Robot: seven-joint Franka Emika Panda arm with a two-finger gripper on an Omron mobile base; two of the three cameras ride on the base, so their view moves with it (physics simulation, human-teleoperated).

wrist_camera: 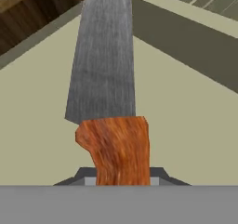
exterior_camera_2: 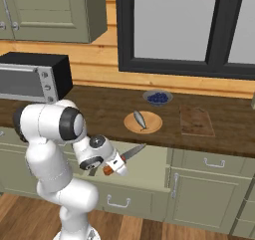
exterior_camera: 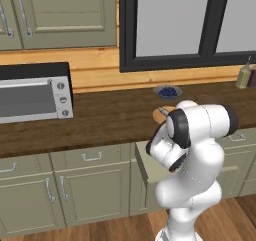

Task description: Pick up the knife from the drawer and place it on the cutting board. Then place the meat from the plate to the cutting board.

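My gripper (exterior_camera_2: 112,165) is shut on the orange-red handle of the knife (exterior_camera_2: 130,153), holding it just above the open drawer (exterior_camera_2: 152,172); the grey blade points up and right toward the counter. In the hand view the knife (wrist_camera: 109,93) runs straight away from the fingers (wrist_camera: 86,174), over the drawer's pale floor (wrist_camera: 186,125). On the counter behind lies the round tan plate (exterior_camera_2: 153,126) with the small silvery meat (exterior_camera_2: 140,118) on it. To the right of the plate is the dark brown cutting board (exterior_camera_2: 196,120). In the left base view my arm hides the gripper; the drawer (exterior_camera: 145,166) juts out.
A grey bowl of blueberries (exterior_camera_2: 158,97) stands behind the plate. A toaster oven (exterior_camera_2: 30,77) sits at the left of the counter, and a bottle (exterior_camera: 243,76) stands at the far right. Upper cabinets and a dark-framed window are above.
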